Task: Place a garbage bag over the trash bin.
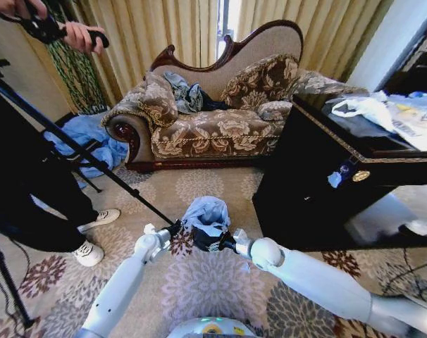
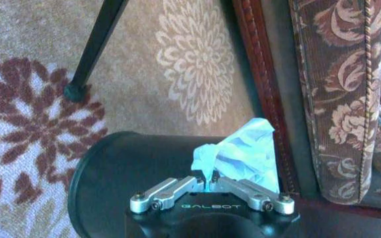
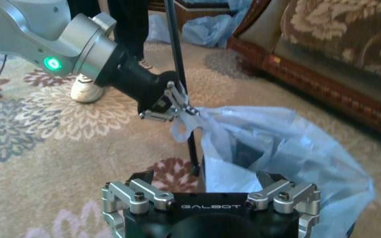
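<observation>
Head view: the left hand (image 1: pixel 177 229) is pinched on the garbage bag (image 1: pixel 208 211) at its 9 o'clock edge; the right hand (image 1: pixel 208 241) is open beside the bag. Under the bag stands the trash bin (image 2: pixel 121 173), on the carpet (image 1: pixel 199 282) before the sofa (image 1: pixel 213 120).

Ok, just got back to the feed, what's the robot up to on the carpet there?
Both arms are working the garbage bag at the trash bin, which stands on the carpet in front of the sofa. The left gripper is shut on one edge of the pale blue plastic. The right gripper is at the near side of the bag; it is open. The bag is bunched loosely above the bin's opening, not yet pulled down around the rim.
</observation>
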You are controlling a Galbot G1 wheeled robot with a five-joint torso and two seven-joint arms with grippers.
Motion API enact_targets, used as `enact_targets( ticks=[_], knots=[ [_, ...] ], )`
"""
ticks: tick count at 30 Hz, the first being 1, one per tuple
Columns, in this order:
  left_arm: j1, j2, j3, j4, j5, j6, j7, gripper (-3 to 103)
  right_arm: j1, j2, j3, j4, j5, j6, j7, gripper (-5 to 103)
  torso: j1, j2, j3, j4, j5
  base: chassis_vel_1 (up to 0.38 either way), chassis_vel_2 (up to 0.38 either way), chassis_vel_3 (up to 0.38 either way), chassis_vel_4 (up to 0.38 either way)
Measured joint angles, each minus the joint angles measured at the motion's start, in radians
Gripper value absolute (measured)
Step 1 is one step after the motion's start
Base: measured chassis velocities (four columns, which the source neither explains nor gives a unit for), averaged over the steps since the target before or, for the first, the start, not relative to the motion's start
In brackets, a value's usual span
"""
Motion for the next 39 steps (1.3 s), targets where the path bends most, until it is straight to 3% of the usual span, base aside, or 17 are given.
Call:
enact_targets(
  ticks=[10, 15, 19, 26, 29, 39],
  knots=[
    [0.0, -0.003, 0.001, 0.003, 0.003, 0.0, 0.001, 0, 0.04, 0.046, -0.017, 0.019, -0.045, 0.017, 0.002, 100, 0.0, 0.0, 0.0, 0.0, -0.0003, 0.0, 0.0, 0.0, 0.0],
    [0.001, -0.002, 0.001, -0.007, 0.001, 0.0, 0.0, 0, 0.105, 0.114, -0.045, -0.081, -0.083, 0.035, -0.013, 100, 0.0, 0.0, 0.0, 0.0002, 0.0001, 0.0, 0.0, 0.0, 0.0],
    [0.005, 0.002, 0.0, -0.021, -0.003, 0.0, -0.001, 0, 0.157, 0.125, -0.071, -0.128, -0.099, 0.028, -0.037, 100, 0.0, 0.0, 0.0, 0.0003, -0.0002, 0.0, 0.0, 0.0, 0.0],
    [-0.005, 0.002, 0.0, -0.02, -0.009, 0.0, -0.001, 0, 0.164, 0.054, -0.101, -0.127, -0.095, -0.02, -0.049, 100, 0.0, 0.0, 0.0, 0.0, 0.0001, 0.0, 0.0, 0.0, 0.0],
    [-0.013, 0.0, 0.002, -0.012, -0.012, 0.0, -0.001, 0, 0.111, -0.002, -0.085, -0.106, -0.077, -0.04, -0.093, 100, 0.0, 0.0, 0.0, -0.0002, 0.0001, 0.0, 0.0, 0.0, 0.0],
    [-0.02, -0.002, 0.003, 0.001, -0.012, 0.002, -0.002, 0, 0.055, -0.033, -0.08, -0.079, -0.044, -0.048, -0.109, 93, 0.0, 0.0, 0.0, 0.0001, 0.0, 0.0, 0.0, 0.0, 0.0]
  ],
)
